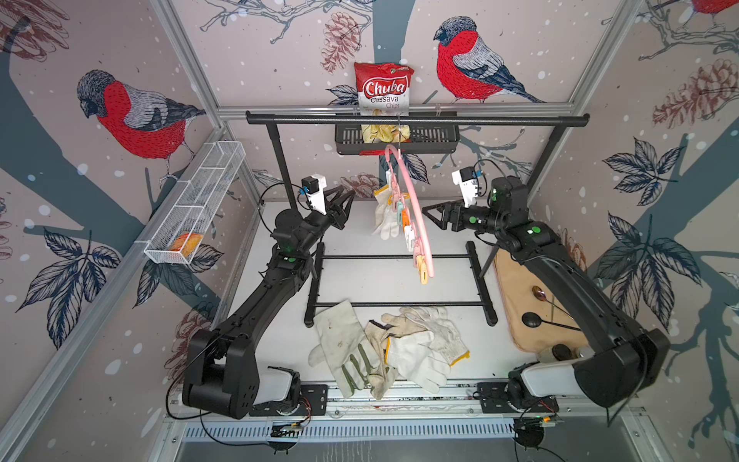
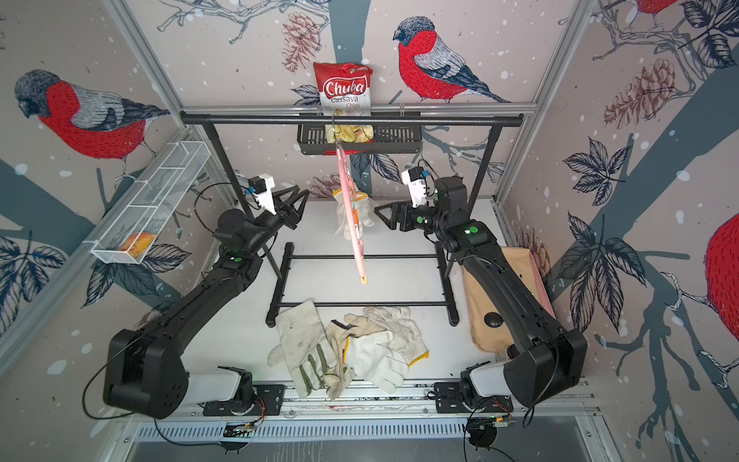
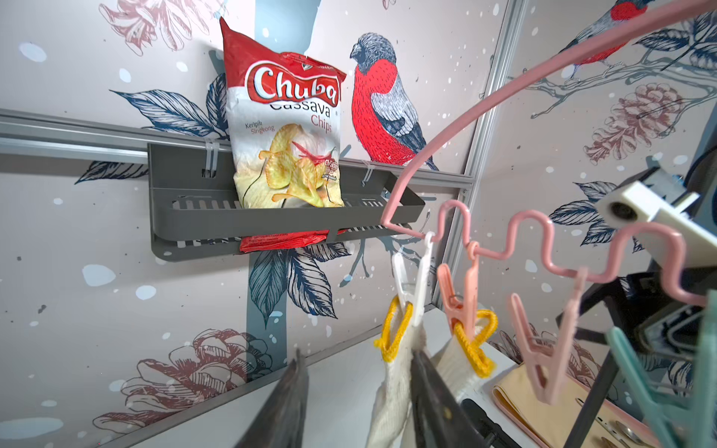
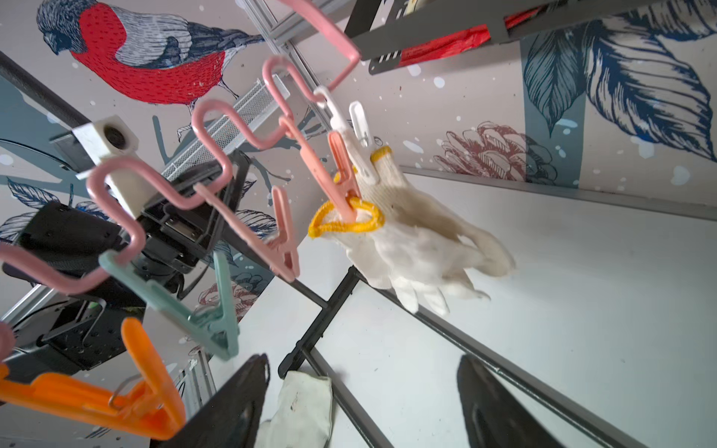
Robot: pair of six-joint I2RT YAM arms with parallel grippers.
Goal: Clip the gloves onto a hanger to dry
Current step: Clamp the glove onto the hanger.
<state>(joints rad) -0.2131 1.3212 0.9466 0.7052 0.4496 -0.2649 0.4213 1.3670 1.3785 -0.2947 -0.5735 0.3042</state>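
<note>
The pink hanger [image 1: 416, 208] [image 2: 352, 224] hangs by its hook from the black rack's top bar. Two knit gloves [image 1: 386, 218] [image 4: 407, 240] with yellow cuffs hang at its far end, one from a white clothespin [image 3: 415, 279] and one from a pink clothespin [image 3: 461, 294]. My left gripper [image 1: 346, 208] [image 3: 357, 360] is open beside them; the hanging gloves are just beyond its fingertips, not pinched. My right gripper [image 1: 430, 216] [image 4: 362, 364] is open and empty on the hanger's other side. More gloves [image 1: 384, 352] [image 2: 344, 348] lie piled near the table's front edge.
The black rack [image 1: 416, 119] spans the table, and its base bars [image 1: 396, 256] lie on the white surface. A chips bag [image 1: 384, 88] stands in a black basket [image 1: 436, 140] on the back wall. A white wire basket [image 1: 196, 204] is on the left wall. A tan mat [image 1: 536, 332] with spoons lies at the right.
</note>
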